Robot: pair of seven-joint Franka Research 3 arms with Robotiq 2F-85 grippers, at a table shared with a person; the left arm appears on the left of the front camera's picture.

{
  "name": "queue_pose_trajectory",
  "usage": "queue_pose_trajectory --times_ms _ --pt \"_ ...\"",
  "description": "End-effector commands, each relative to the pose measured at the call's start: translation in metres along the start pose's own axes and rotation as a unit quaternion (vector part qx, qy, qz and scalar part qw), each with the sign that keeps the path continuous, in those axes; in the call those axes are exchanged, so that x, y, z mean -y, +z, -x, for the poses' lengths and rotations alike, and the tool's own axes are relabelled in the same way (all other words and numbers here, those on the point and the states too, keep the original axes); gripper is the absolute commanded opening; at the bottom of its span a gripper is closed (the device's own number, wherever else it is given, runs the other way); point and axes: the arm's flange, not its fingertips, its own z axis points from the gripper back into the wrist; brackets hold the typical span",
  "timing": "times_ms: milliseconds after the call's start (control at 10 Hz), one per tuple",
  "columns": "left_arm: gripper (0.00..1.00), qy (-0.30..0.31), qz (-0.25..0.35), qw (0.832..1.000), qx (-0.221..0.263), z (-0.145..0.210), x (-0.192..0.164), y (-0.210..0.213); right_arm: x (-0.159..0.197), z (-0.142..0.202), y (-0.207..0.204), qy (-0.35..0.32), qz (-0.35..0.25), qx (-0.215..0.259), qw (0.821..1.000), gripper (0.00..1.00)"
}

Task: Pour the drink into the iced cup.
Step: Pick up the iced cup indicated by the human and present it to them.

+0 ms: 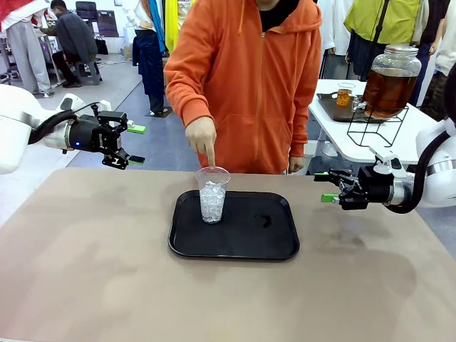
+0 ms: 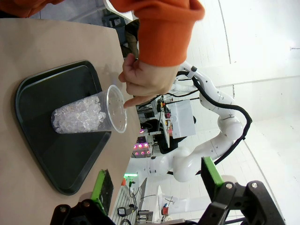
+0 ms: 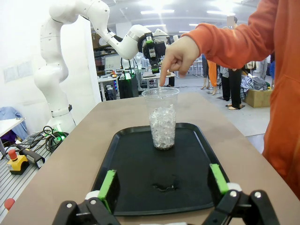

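Note:
A clear plastic iced cup (image 1: 212, 194) (image 2: 86, 115) (image 3: 162, 119), more than half full of ice, stands upright at the back left of a black tray (image 1: 249, 246) (image 2: 70, 154) (image 3: 136, 178). A person in an orange hoodie points a finger down at its rim with one hand (image 1: 201, 135) (image 2: 145, 79) (image 3: 180, 51). The drink, amber-brown, fills a glass dispenser jar (image 1: 390, 82) on a white table at the back right. My left gripper (image 1: 135, 144) (image 2: 157, 180) hovers open to the left of the tray. My right gripper (image 1: 326, 187) (image 3: 162, 183) hovers open to its right. Neither holds anything.
A small dark smudge (image 1: 265, 221) (image 3: 164, 186) lies on the tray right of the cup. Beside the jar, a small cup of amber liquid (image 1: 345, 94) sits on a dark tray. The brown table (image 1: 107, 285) has free room around the black tray.

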Motion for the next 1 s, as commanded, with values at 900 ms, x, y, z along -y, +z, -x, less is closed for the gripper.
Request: queue_pose_trajectory --times_ms 900 --pt "1.00 -0.052 0.008 0.999 -0.009 -0.0026 0.0018 0.0010 0.0000 -0.0022 0.0003 0.002 0.000 0.001 1.000 1.00"
